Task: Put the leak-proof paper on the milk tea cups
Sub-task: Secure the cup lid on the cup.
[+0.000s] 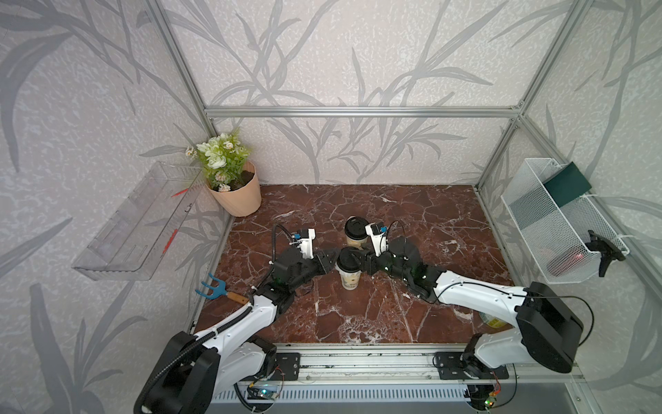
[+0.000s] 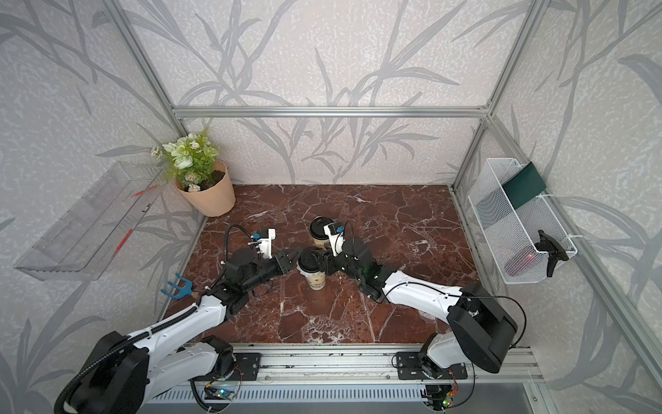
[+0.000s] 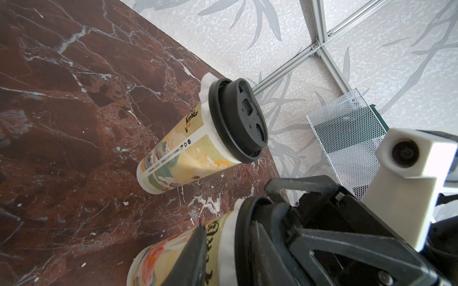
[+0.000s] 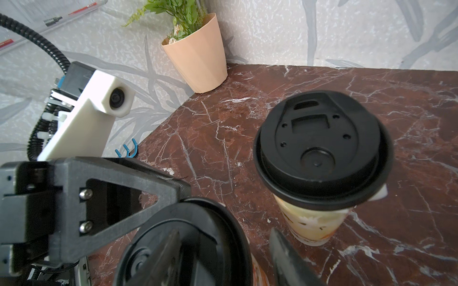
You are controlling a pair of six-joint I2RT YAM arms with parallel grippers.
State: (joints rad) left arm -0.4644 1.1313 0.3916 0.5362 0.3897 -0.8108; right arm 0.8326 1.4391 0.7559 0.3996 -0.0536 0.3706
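Two milk tea cups stand mid-table in both top views, the near one (image 1: 349,277) and the far one (image 1: 354,234). Each carries a black lid (image 3: 238,118), with leak-proof paper (image 3: 205,99) showing as a white ruffled edge under the rim. My left gripper (image 3: 230,222) meets the near cup from the left, turned on its side. One finger (image 3: 195,255) lies against the cup wall below the rim and the other lies over the lid, pinching the lid edge. My right gripper (image 4: 224,231) comes from the right and is open. One finger hovers over the near lid (image 4: 198,235); the other is off to the side.
A peach flower pot (image 1: 238,193) stands at the back left corner. A blue hand rake (image 1: 215,288) lies by the left edge. A clear shelf (image 1: 136,229) hangs on the left wall and a white mesh basket (image 1: 559,222) on the right wall.
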